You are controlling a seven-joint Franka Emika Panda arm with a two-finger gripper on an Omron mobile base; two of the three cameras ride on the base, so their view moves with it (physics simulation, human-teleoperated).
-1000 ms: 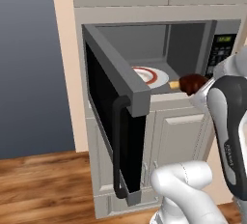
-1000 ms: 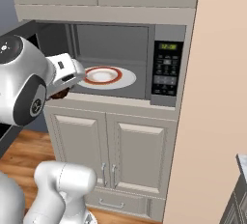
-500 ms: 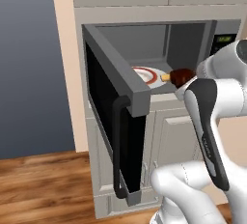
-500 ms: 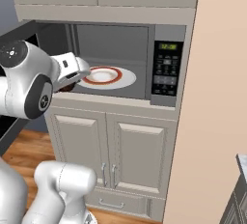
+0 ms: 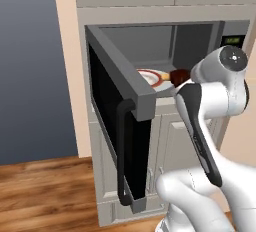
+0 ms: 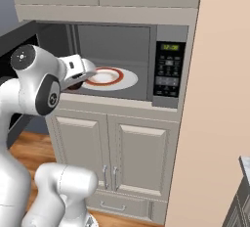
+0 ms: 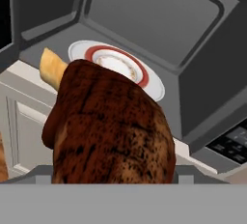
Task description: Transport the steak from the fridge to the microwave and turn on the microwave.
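**Steak at the microwave mouth, ready to be set on the plate**

The end effector [image 6: 84, 77] is pinching the steak [image 7: 108, 129], its fingers spread wide around the thick lump; in the hand view the meat hides the fingertips, so the grip is judged from how the steak hangs right in front of the camera. From the left base view the steak [image 5: 179, 76] sits at the front edge of the open microwave [image 5: 150, 56], just beside the near rim of the red-ringed plate [image 6: 110, 78]. The door [image 5: 114, 121] stands swung out to the left, well clear of the arm.

To do this step well, carry the steak further in until it is over the middle of the plate, not its rim, then lower it until it rests before letting go. Keep the wrist low enough to clear the cavity roof. A small tan food piece [image 7: 52, 66] shows just behind the steak; whether it is attached I cannot tell.
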